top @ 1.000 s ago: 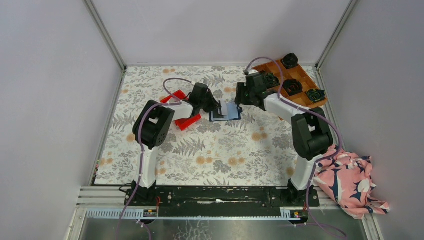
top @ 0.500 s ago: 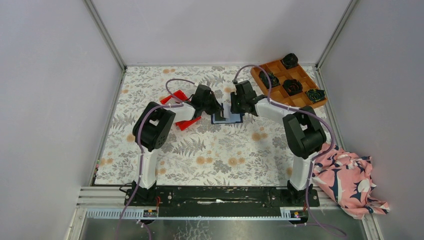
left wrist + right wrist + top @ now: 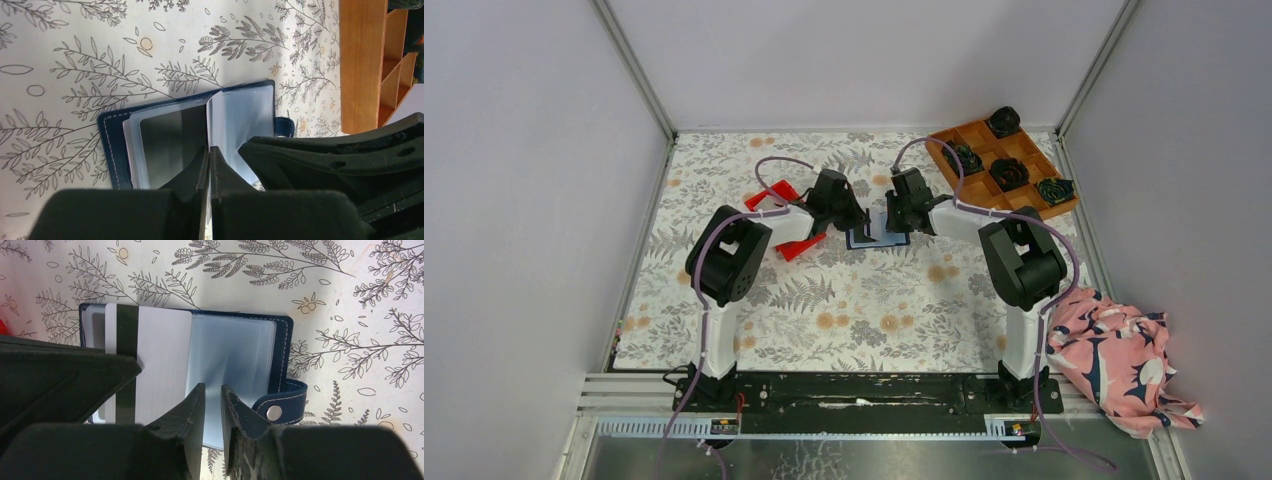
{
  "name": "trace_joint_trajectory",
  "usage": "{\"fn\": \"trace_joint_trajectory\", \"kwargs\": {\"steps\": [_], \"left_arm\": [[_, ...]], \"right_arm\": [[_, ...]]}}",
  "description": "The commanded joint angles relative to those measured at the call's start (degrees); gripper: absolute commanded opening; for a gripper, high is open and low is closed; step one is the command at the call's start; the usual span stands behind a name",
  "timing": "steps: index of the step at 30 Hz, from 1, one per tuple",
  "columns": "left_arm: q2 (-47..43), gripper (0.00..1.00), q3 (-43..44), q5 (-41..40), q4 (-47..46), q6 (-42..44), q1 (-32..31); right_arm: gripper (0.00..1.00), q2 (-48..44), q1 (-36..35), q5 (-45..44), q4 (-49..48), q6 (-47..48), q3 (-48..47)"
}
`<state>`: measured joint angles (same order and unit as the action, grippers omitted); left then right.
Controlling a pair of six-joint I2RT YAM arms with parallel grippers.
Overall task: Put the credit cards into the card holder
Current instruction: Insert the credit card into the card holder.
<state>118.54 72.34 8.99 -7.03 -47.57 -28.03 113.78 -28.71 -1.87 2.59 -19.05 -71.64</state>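
The navy card holder (image 3: 876, 233) lies open on the floral table, pale pockets up; it also shows in the left wrist view (image 3: 112, 145) and the right wrist view (image 3: 282, 350), with its snap tab (image 3: 280, 407) at the right. My left gripper (image 3: 856, 215) (image 3: 209, 149) is shut on the white card (image 3: 160, 365), which has a black stripe and sits over the holder's left half. My right gripper (image 3: 894, 215) (image 3: 211, 387) hovers over the right clear pocket, jaws only slightly apart and empty. The orange-tan card is out of view.
A red bin (image 3: 779, 215) sits just left of the left gripper. A wooden grid tray (image 3: 1004, 165) (image 3: 357, 60) with dark rolled bundles stands at the back right. A pink floral cloth (image 3: 1124, 365) lies off the table's right front.
My right gripper has come down to the holder's right half. The left gripper has hardly moved and still holds the white card.
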Motion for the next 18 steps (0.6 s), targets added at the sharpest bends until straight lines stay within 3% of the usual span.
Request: {"fn": "trace_joint_trajectory", "kwargs": {"steps": [1,18], "left_arm": [[-1.2,0.05,-2.5,-2.0,7.4,3.1,1.3],[1.3,0.0,-6.3,2.0,1.6,-1.8,1.3]], "right_arm": [[0.25,1.6,0.1,-3.6,2.0,-1.5,2.4],[0.24,0.1,0.1,-3.3,2.4,-1.7,3.9]]}}
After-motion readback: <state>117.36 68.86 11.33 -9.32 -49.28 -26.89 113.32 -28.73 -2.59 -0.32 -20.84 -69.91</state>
